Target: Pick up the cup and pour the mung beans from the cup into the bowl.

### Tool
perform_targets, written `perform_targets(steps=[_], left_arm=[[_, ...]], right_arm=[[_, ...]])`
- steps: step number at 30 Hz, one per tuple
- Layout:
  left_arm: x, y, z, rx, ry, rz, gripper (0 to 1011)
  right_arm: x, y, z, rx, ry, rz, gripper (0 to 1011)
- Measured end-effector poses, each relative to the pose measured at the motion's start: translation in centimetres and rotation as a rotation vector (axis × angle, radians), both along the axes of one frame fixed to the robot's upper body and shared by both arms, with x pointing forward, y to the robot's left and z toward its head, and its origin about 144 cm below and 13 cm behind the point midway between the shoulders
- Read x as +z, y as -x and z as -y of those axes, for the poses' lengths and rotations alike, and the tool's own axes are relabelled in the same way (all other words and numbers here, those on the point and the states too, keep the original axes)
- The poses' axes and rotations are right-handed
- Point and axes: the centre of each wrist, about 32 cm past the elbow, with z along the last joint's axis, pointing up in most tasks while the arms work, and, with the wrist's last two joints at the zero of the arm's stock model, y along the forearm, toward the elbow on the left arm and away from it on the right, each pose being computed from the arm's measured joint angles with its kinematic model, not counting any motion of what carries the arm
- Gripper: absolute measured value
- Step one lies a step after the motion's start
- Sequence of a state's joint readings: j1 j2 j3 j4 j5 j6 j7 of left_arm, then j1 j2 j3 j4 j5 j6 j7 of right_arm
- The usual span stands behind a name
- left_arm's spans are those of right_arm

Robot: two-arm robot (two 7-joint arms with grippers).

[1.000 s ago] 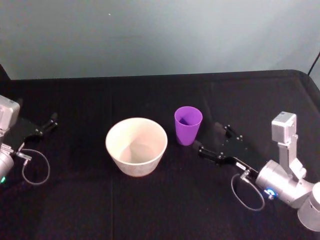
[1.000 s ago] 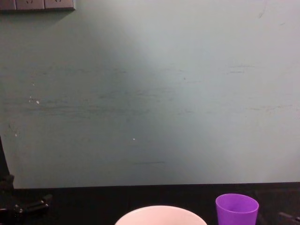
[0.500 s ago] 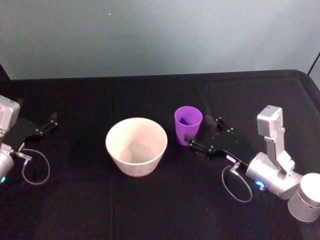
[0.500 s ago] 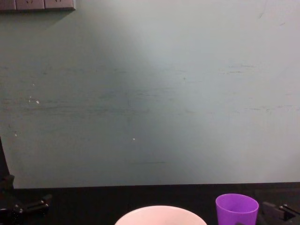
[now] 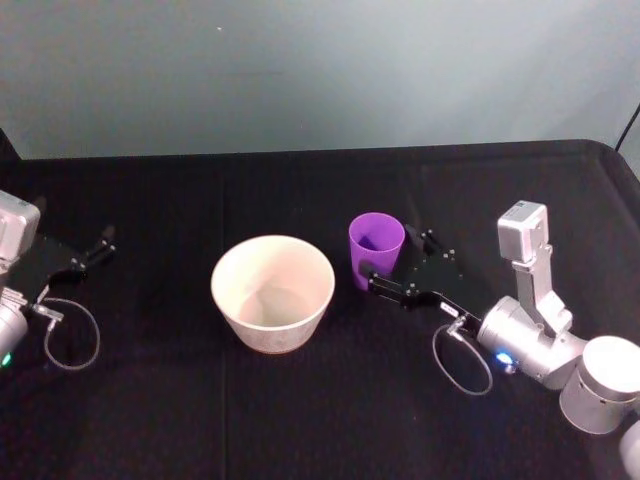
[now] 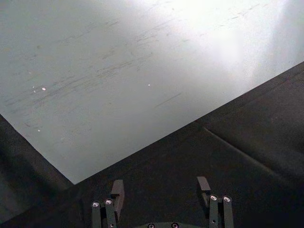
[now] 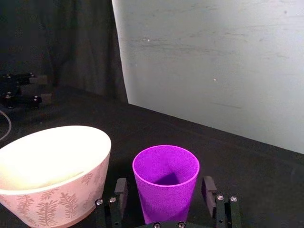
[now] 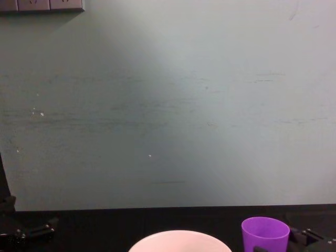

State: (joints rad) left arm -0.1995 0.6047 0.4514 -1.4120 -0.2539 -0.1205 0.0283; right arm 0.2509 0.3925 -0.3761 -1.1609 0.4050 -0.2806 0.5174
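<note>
Status: right gripper (image 5: 392, 260) low over the black table (image 5: 300, 400), straddling the purple plastic cup (image 5: 376, 248) from the robot's right. Fingers (image 7: 120, 192) spread wide, one on each side of the cup wall. Narrow gap visible on both sides in the right wrist view, so no contact.

Cup upright on the table, rim up, roughly centred between the open jaws, base on the cloth. Contents: cannot tell, interior just reads as purple with shadow.

Bowl (image 5: 272, 330) just to the left of the cup, near but not touching. Upright, pale rim, faint leaf print on the outer wall. Much wider than the cup.

Left gripper (image 5: 93, 252) parked at the table's left edge, well apart from bowl and cup, jaws spread in the left wrist view.
</note>
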Motion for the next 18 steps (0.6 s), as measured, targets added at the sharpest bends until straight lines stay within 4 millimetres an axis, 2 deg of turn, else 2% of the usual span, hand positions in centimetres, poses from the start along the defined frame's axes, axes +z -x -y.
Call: perform_targets(steps=[18], left_arm=[[0.0, 0.0, 0.0, 0.000, 0.000, 0.000, 1000]], right_arm=[[-0.2, -1.1, -1.2, -0.011, -0.025, -0.009, 1002]])
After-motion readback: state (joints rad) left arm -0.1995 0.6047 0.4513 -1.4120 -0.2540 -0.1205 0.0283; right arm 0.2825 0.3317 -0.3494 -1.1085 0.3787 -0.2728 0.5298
